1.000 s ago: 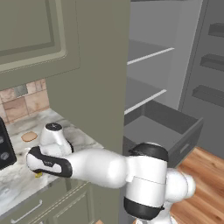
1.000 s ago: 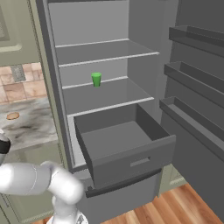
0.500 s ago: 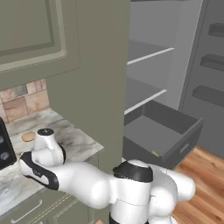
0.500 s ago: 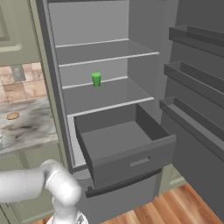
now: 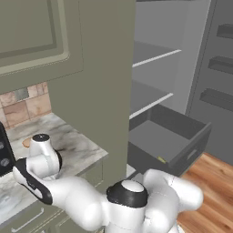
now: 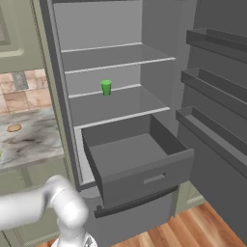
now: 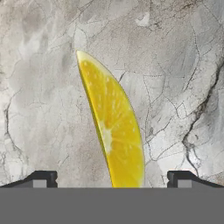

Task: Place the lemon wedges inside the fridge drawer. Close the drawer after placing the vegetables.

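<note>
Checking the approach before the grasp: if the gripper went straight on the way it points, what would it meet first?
Probably the lemon wedge, lying on the marble counter between the open gripper tips; depth is unclear.

arm swung further left, lower over counter point(image 5: 77, 148)

A marbled grey worktop point(image 5: 77, 148) runs along the left, backed by tan and brown wall tiles point(image 5: 20, 102) under olive-green upper cabinets point(image 5: 41, 36). To the right stands the open grey fridge point(image 6: 120, 58) with white-edged shelves; its door point(image 6: 217, 96) carries racks. Warm wooden floor point(image 6: 193, 231) lies near the right.
</note>
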